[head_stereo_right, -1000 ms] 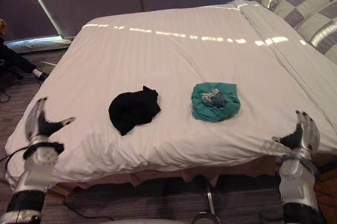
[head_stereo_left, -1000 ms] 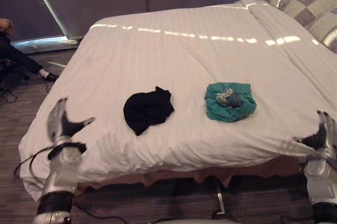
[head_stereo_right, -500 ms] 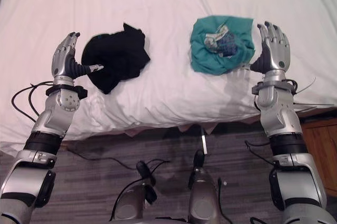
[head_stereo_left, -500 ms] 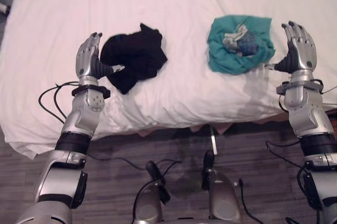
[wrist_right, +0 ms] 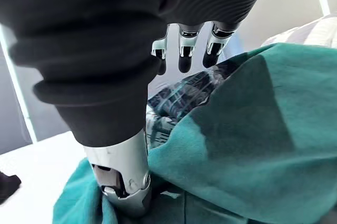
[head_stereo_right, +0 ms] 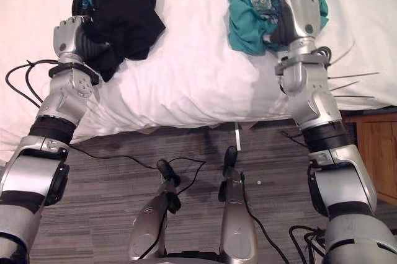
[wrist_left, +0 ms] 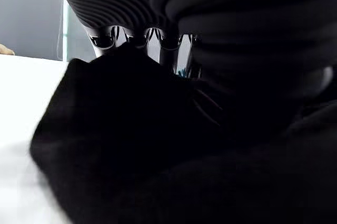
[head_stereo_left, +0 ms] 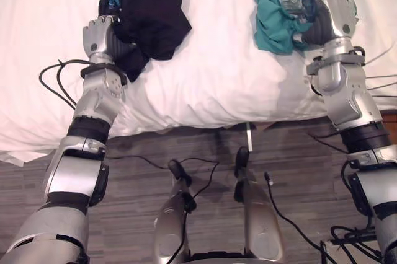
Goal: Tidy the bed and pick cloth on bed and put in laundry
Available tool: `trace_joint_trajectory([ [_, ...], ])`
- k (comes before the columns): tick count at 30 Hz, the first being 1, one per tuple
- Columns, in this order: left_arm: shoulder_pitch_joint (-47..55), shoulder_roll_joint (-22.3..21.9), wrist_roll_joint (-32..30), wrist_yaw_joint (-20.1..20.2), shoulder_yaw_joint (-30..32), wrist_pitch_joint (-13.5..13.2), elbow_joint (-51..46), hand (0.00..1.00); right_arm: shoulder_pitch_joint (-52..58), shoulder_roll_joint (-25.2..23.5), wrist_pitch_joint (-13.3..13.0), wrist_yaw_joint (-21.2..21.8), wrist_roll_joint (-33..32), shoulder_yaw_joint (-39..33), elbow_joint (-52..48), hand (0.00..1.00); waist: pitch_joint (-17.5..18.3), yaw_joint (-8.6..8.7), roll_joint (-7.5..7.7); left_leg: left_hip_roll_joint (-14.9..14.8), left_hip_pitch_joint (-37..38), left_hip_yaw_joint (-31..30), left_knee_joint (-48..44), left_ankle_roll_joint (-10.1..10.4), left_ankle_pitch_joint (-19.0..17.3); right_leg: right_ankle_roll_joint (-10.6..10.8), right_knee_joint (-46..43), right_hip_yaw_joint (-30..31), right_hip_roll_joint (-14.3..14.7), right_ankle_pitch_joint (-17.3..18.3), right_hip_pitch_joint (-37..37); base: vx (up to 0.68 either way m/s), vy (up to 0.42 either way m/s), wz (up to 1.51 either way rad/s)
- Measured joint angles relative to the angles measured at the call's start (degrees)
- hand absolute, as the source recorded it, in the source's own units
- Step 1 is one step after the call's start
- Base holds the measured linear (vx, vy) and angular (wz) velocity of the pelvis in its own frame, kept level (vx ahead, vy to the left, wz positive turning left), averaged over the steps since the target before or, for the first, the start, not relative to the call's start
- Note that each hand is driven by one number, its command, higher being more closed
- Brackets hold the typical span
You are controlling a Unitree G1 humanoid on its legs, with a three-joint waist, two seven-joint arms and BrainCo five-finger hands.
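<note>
Left eye view has the pick-up step in hand on the white bed [head_stereo_left: 211, 78]. At eleven o'clock the left hand [head_stereo_left: 102, 33] has its fingers curled into the black cloth [head_stereo_left: 152, 13], gripping it. At one o'clock the right hand [head_stereo_left: 332, 10] lies over the teal cloth [head_stereo_left: 270, 19] with its fingers nearly straight and not yet closed; the right wrist view shows its thumb down in the folds. Next, I judge, the right hand must close, then both lift clear and carry to the laundry. Count: two cloths, one black and one teal, and two hands.
</note>
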State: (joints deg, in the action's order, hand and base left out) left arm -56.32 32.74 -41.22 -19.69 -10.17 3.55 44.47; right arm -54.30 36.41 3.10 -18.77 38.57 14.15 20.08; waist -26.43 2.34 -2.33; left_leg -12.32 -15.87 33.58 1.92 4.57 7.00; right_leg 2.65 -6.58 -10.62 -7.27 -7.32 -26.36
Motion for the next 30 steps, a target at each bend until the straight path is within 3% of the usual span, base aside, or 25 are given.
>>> trace_joint_trajectory([
  [2, 0.4, -0.6, 0.0, 0.0, 0.0, -0.1, -1.0, 1.00, -0.2, 0.0, -0.1, 0.1, -0.2, 1.0, 0.4, 1.00, -0.1, -0.04, 0.09, 0.0, -0.1, -0.1, 0.4, 0.2, 0.4, 0.0, 0.3, -0.2, 0.1, -0.1, 0.0, 0.03, -0.002, 0.00],
  [5, 2.9, -1.6, 2.9, -0.5, -0.1, -0.8, -4.1, 1.00, -4.1, 0.1, -0.6, 0.8, -2.1, 4.7, 9.2, 1.00, 0.0, -0.29, 0.05, 0.3, 0.0, -0.5, 0.8, 0.1, 0.7, 0.0, 0.3, -0.6, -0.1, -0.1, 0.2, 0.06, -0.001, 0.08],
  [7, 5.2, -3.2, 5.3, -1.1, -0.2, -2.3, -6.3, 1.00, -6.8, 0.3, -1.4, 1.6, -2.7, 6.1, 16.9, 1.00, -0.2, -0.76, -0.22, 0.5, 0.5, -1.1, 1.1, 0.0, 0.8, 0.0, 0.5, -1.4, -0.4, -0.1, 1.2, 0.07, 0.007, 0.22],
  [10, 14.4, -8.5, 12.4, -1.8, -1.0, -6.5, -14.1, 1.00, -8.9, 3.0, -3.2, 4.0, -5.9, 6.0, 28.6, 1.00, -0.8, -2.17, -1.47, 0.9, 3.0, -4.9, 1.1, -0.1, 0.8, 0.2, 1.8, -3.8, -1.0, 0.0, 6.3, 0.10, 0.009, 0.41],
  [14, 29.6, -11.4, 18.5, -0.5, -2.0, -10.0, -27.0, 1.00, -7.3, 5.1, -3.3, 6.8, -9.0, -0.6, 34.6, 1.00, -1.3, -3.28, -3.25, 1.7, 4.8, -7.0, 1.5, 0.0, 0.8, 1.6, 2.1, -5.8, -2.0, 1.0, 10.0, 0.07, 0.019, 0.39],
  [17, 41.0, -12.9, 22.0, 2.4, -1.3, -10.9, -33.4, 1.00, 0.1, 4.3, -3.1, 6.9, -11.8, -8.2, 31.1, 1.00, -1.3, -3.46, -3.62, 2.1, 7.7, -7.6, 2.5, 0.0, 0.8, 1.9, 3.4, -6.6, -2.1, 1.2, 13.8, 0.06, 0.029, 0.20],
  [20, 52.0, -16.6, 26.0, 5.7, 0.6, -10.5, -34.0, 1.00, 17.2, -2.3, -2.6, 6.1, -16.3, -18.4, 18.0, 1.00, 2.2, -3.21, -3.21, 2.5, 10.7, -7.4, 3.4, 0.8, 0.1, 3.0, 3.8, -6.4, -2.2, 2.2, 16.7, 0.07, 0.032, -0.01],
  [22, 57.4, -19.3, 27.3, 7.5, 3.2, -10.0, -33.9, 1.00, 31.0, -10.9, -2.9, 5.0, -19.5, -24.1, 8.4, 1.00, 5.9, -2.82, -2.66, 2.4, 12.9, -6.6, 3.4, 1.1, -0.7, 3.4, 4.0, -5.6, -1.9, 3.0, 18.5, 0.11, 0.000, -0.17],
  [27, 62.8, -22.6, 31.1, 10.4, 6.2, -9.8, -33.9, 1.00, 52.1, -26.0, -4.4, 6.5, -25.2, -26.6, 1.9, 1.00, 13.4, -0.66, -0.20, 1.8, 18.1, -4.1, 3.5, 1.9, -2.3, 3.5, 5.0, -3.3, -1.1, 3.6, 22.4, 0.08, -0.023, -0.27],
  [30, 64.2, -23.9, 32.1, 12.4, 6.1, -8.9, -33.9, 1.00, 60.6, -31.0, -4.3, 8.5, -26.3, -26.1, 1.1, 1.00, 15.2, 0.62, 1.05, 1.6, 20.2, -3.5, 3.5, 2.1, -2.6, 3.4, 5.5, -3.0, -0.7, 3.6, 24.0, 0.01, -0.029, -0.20],
])
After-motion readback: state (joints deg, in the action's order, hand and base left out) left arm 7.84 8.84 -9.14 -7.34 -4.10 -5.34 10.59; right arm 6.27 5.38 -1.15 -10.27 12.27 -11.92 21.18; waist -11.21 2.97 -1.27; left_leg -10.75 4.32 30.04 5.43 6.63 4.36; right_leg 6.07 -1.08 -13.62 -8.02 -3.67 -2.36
